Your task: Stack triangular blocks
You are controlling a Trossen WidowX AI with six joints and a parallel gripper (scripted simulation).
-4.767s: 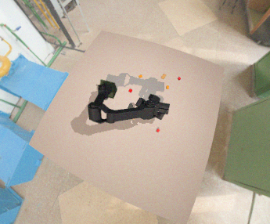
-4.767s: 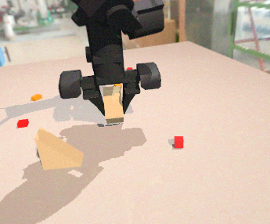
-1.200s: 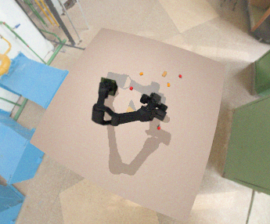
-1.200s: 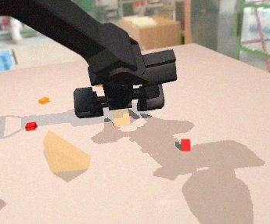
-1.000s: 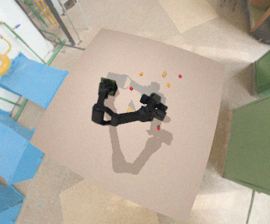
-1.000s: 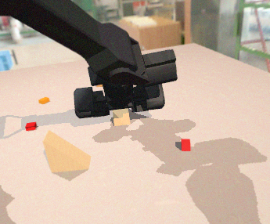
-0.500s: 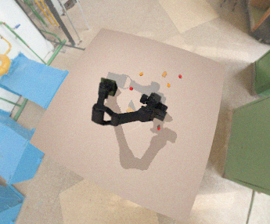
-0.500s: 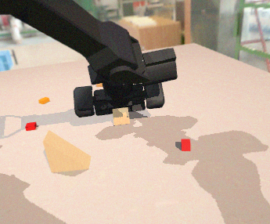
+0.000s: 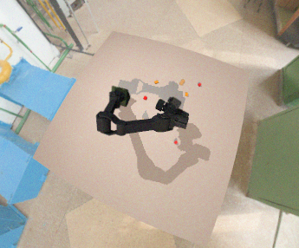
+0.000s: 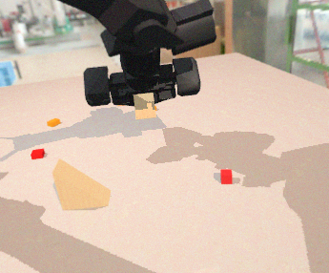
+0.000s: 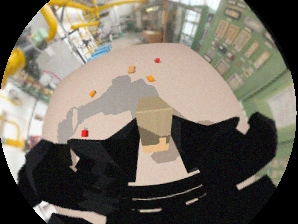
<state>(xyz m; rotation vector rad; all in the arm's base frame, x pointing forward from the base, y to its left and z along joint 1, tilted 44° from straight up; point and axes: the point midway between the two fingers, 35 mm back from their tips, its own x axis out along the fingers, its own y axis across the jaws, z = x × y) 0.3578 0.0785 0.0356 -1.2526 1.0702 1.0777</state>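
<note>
My gripper (image 10: 144, 101) (image 11: 152, 117) (image 9: 175, 114) is shut on a tan triangular block (image 10: 145, 108) (image 11: 154, 123), down low near the middle of the table (image 10: 269, 110). The fingers clamp its two sides. I cannot tell whether the block rests on the table or hangs just above it. The other tan triangular block (image 10: 80, 188) lies on the table, well apart from the gripper, to the left front in the exterior view. It is out of sight in the wrist view.
Small red cubes (image 10: 37, 154) (image 10: 226, 177) (image 11: 84, 133) and small orange pieces (image 10: 53, 122) (image 11: 92, 93) (image 11: 150, 78) lie scattered on the table. The arm's base (image 9: 120, 95) stands toward the table's back left.
</note>
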